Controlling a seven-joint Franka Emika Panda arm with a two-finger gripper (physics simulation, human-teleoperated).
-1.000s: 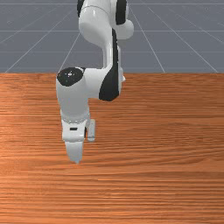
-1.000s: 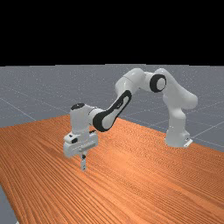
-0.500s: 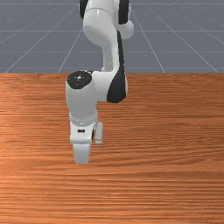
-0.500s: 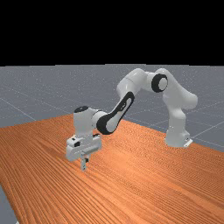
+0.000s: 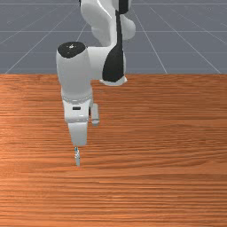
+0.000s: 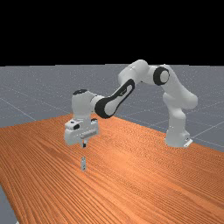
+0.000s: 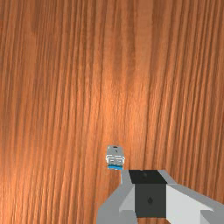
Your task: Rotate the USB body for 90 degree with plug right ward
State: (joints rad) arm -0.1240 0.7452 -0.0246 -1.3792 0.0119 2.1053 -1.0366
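Though the gripper (image 6: 84,145) hovers, the USB's (image 7: 115,156) underside hides.

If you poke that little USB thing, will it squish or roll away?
Probably neither! The USB body has straight edges and a boxy shape, so it would more likely slide than roll. Its grey, metal-looking parts suggest it's stiff, not squishy. It looks narrow in the front view, so a clumsy bump might tip it.

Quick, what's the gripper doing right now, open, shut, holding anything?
Pincer: closed, holding nothing; it hangs above the USB body, not touching it.
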